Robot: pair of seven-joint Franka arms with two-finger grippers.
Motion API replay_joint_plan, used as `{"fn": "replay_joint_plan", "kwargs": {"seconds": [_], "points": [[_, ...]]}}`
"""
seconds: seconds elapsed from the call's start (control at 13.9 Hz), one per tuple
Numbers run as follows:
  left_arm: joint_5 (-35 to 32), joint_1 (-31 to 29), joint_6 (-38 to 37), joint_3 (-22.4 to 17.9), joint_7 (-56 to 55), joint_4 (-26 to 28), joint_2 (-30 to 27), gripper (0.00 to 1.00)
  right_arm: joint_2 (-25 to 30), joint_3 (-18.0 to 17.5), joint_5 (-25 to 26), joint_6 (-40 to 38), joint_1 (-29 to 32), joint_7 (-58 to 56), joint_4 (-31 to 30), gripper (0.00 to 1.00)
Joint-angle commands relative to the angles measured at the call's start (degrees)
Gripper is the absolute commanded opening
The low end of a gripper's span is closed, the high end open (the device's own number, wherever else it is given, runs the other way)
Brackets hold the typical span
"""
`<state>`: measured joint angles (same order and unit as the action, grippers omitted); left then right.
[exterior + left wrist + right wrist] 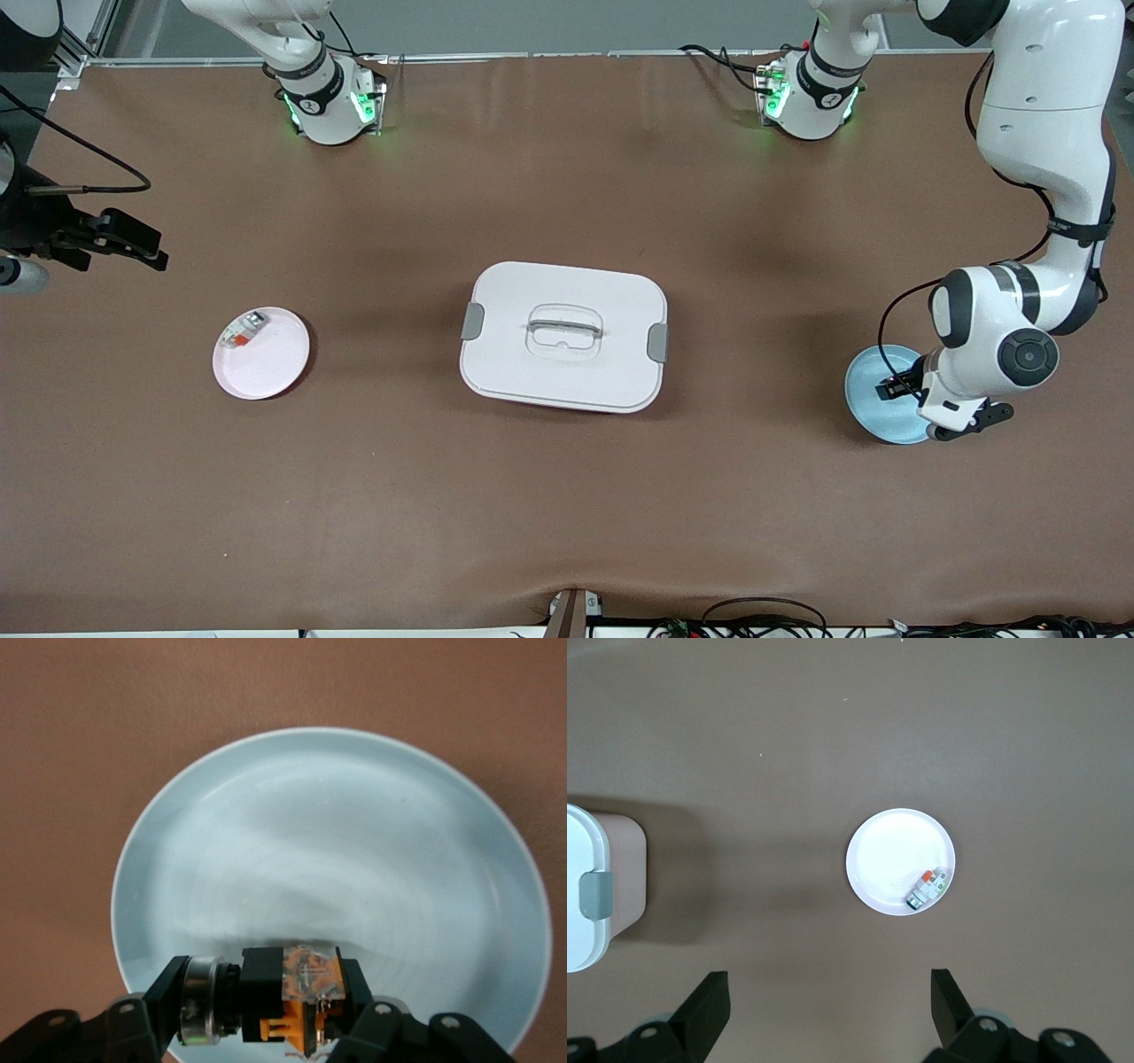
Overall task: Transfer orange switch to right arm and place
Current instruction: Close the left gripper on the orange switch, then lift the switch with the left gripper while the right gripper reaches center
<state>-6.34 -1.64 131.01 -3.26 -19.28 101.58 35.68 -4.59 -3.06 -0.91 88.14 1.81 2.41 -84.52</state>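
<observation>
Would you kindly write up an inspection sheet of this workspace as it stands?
Surface: brown table.
Job's things: tiny black-and-orange switch on pale blue round plate, between the left gripper's fingers.
Clutter: white lidded rectangular box mid-table; pink round plate holding a small white, grey and orange piece.
Grippers: left gripper low at the switch; right gripper open, waiting in the air.
Cables: bundle at the table's near edge.
Surroundings: grey surface beyond the table's far edge.

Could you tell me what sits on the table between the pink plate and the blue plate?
The front view shows a closed white lidded box on the table between the pink plate and the blue plate.
</observation>
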Motion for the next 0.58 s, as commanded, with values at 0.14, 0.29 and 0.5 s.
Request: {"fn": "replay_joint_plan", "kwargs": {"seconds": [0.14,0.29,0.5], "points": [[1.4,-0.4,-9.3,2.7,-1.8,-2.6,-6.8,0.0,0.0,-0.5,1.0,-0.9,0.1,0.5,0.8,1.0],[1.7,-0.1,-14.2,3.1,-1.9,-4.5,-10.4,0.0,0.0,-0.5,1.0,-0.9,0.1,0.5,0.8,1.0],[1.9,-0.5,-19.6,5.5,-1.8,-6.0,-14.8,0.0,0.0,-0.5,1.0,-0.9,0.1,0.5,0.8,1.0]]}}
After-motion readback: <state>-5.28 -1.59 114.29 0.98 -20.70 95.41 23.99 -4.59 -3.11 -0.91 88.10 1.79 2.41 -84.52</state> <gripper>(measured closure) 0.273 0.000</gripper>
